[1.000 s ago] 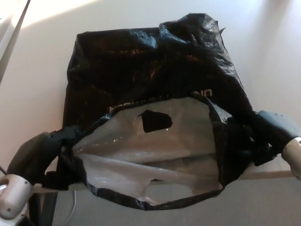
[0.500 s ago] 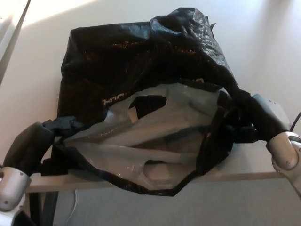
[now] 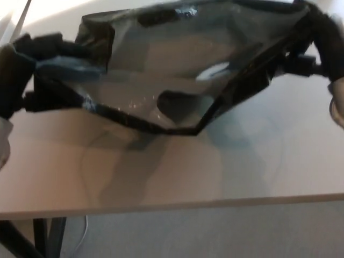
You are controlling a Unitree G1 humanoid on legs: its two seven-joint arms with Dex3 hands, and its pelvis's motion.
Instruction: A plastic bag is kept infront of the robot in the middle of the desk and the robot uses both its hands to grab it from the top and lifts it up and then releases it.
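Bag point(image 3: 177, 70) was up off the desk point(image 3: 177, 177), mouth wide; L hand point(image 3: 32, 72) & R hand point(image 3: 317, 45) clamped on its top edges.

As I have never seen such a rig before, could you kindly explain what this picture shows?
The picture comes from a camera on a humanoid robot's head, looking down at its desk. The dark shapes at either edge are its hands: the left robot hand and the right robot hand. Each grips one side of the black plastic bag, stretching its mouth open so the pale grey inside shows. The bag seems lifted off the desk, judging by its shadow. Nothing else lies on the desk in view.
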